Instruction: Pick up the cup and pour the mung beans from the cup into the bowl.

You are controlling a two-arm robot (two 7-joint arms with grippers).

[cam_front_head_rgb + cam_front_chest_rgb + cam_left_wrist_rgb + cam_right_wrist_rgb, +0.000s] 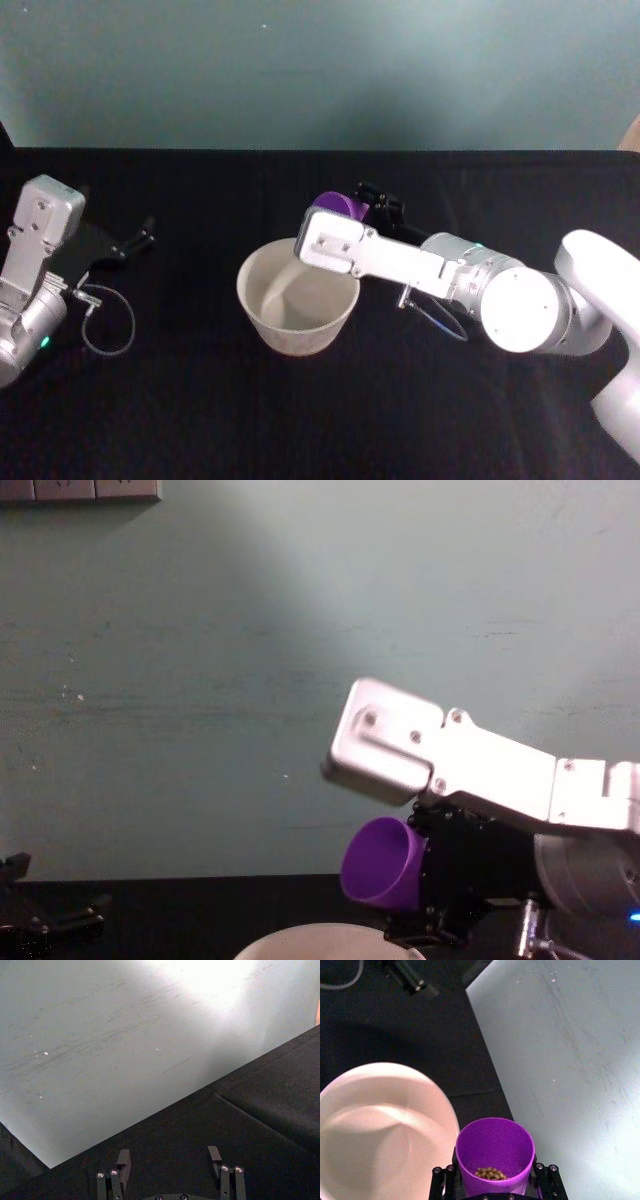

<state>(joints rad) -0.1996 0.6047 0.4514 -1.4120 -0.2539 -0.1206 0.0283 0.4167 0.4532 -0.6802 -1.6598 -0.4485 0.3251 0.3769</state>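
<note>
One small heap of mung beans [490,1174] sits in the tilted cup [494,1152], gripped by the right claw [495,1180] beside the empty bowl [370,1125]; pouring is not yet done. Left claw [169,1160] is parked far left, open.

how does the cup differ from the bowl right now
The cup is bright purple and narrow; the bowl is pale and far wider. The cup is held tipped in the right tool; the bowl stands upright on the table. The cup holds a few beans; the bowl shows none. Both are round and handleless.
</note>
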